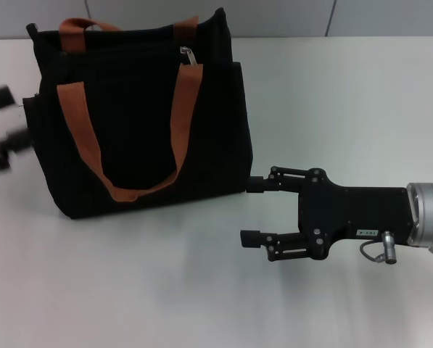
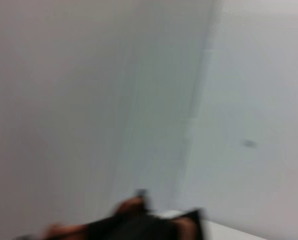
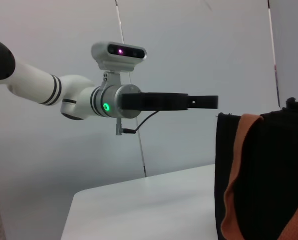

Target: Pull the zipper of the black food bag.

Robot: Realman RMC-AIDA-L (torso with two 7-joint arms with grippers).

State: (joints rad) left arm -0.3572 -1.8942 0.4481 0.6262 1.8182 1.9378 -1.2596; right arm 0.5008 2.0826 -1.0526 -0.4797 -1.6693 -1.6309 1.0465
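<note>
Right pincer [image 1: 247, 211] sits nearest the head camera, lower right of the frame, high over the white tabletop [image 1: 347, 109]; its two black fingers point toward frame left, spread wide apart with nothing between them. Upper fingertip lies, in the frame, just beside the lower right corner of the black food bag [image 1: 140, 130]; touching or not, cannot tell. Bag stands upright in the upper left of the frame, two rust-orange handles [image 1: 93, 145] draped over its front face. Zipper [image 1: 187, 56] shows as a small silver pull tab at the top edge of the bag, right of centre, hanging down; its track runs along the bag's top opening, left to right across the frame. Left pincer [image 1: 2, 130] is at the far left edge, level with the bag's side, blurred; finger state cannot be told from the head view, and the left wrist view shows only a smeared top of the bag against wall. Right wrist view shows the left arm [image 3: 64, 95] stretched out level toward the bag's upper edge. Key relation: the pull tab lies up and to frame left of the right pincer, well apart. Judgement: the right pincer looks nearer the tab, though it must move across to the tab before any pull along the track.
</note>
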